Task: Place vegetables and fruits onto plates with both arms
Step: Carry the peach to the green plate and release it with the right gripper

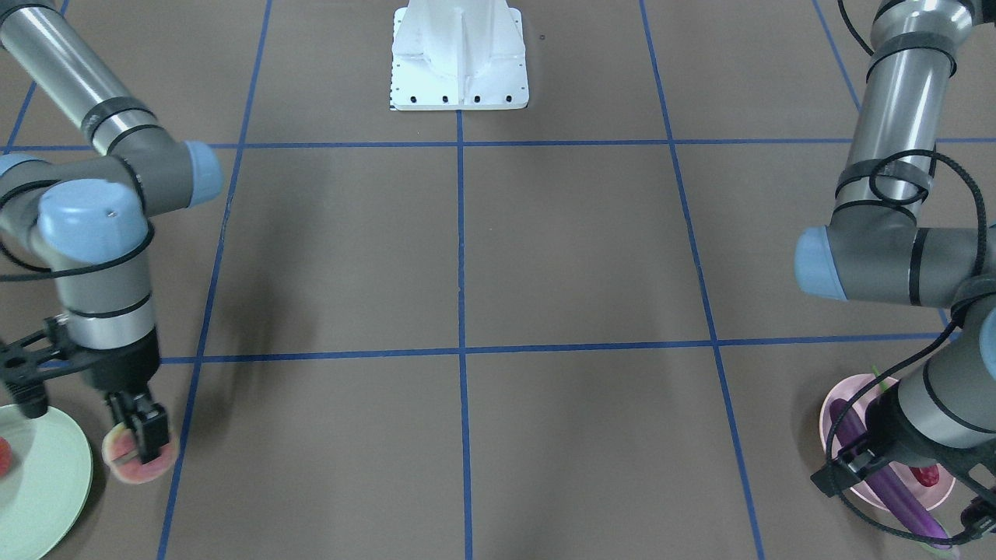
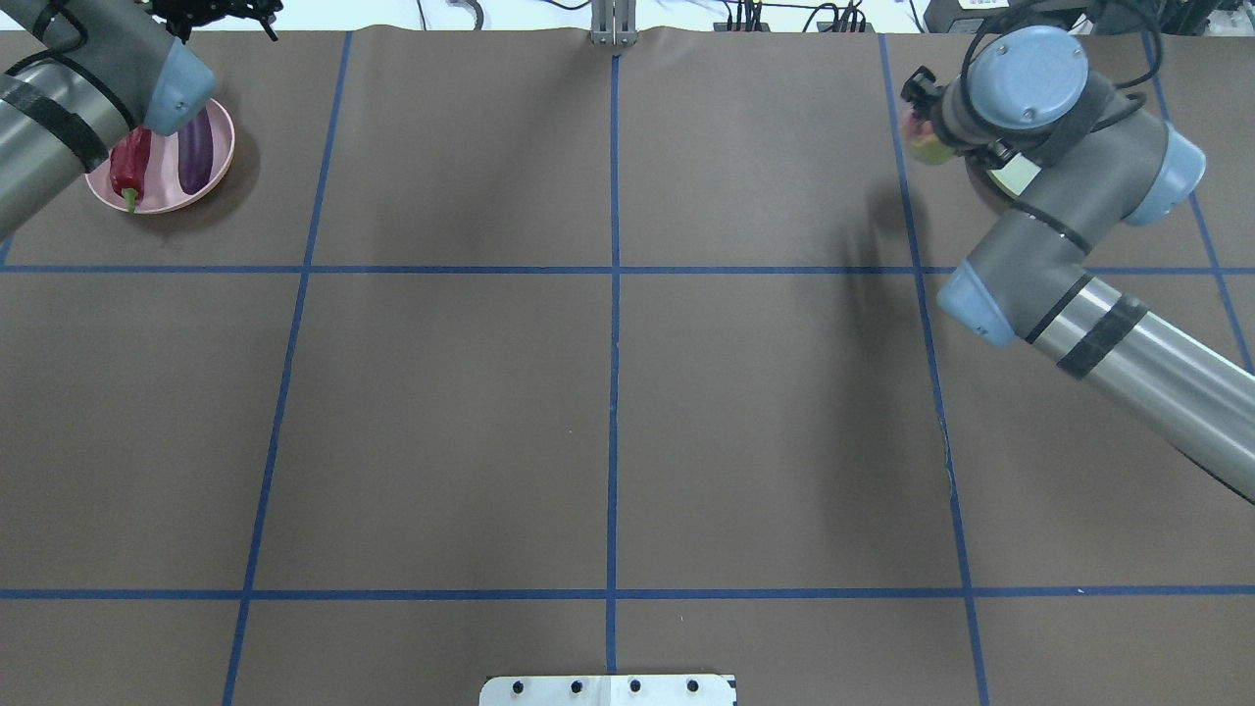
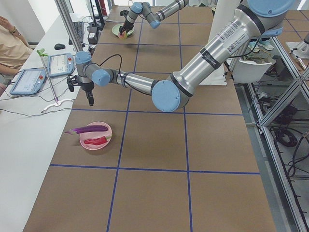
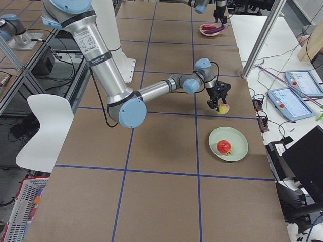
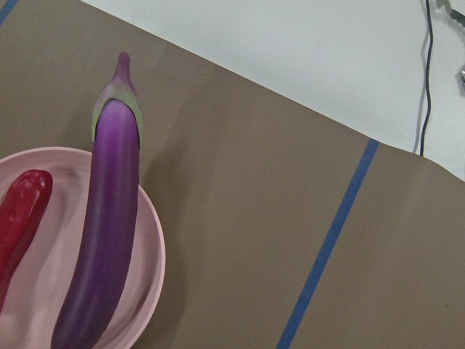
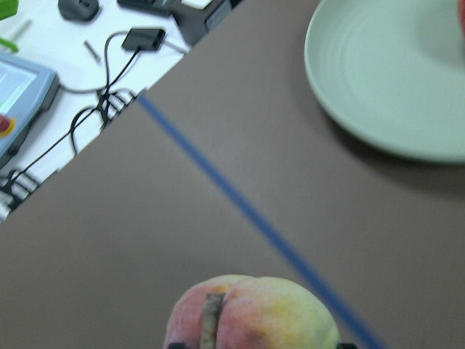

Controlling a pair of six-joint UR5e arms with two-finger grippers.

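My right gripper (image 1: 144, 439) is shut on the peach, holding it low over the table just beside the mint green plate (image 1: 43, 482). The fruit also fills the bottom of the right wrist view (image 6: 254, 313). The bumpy red ball fruit (image 4: 224, 146) lies on that plate (image 4: 237, 136). The purple eggplant (image 2: 196, 152) and red chili (image 2: 129, 167) lie on the pink plate (image 2: 221, 147), the eggplant's cap overhanging the rim (image 5: 116, 102). My left gripper (image 3: 90, 99) hangs above the table just past the pink plate; it is open.
The white base block (image 1: 459, 58) stands at the robot's edge of the table. Blue tape lines (image 2: 613, 392) grid the brown surface. Tablets (image 3: 29, 79), cables and a seated person are on the side bench past the pink plate.
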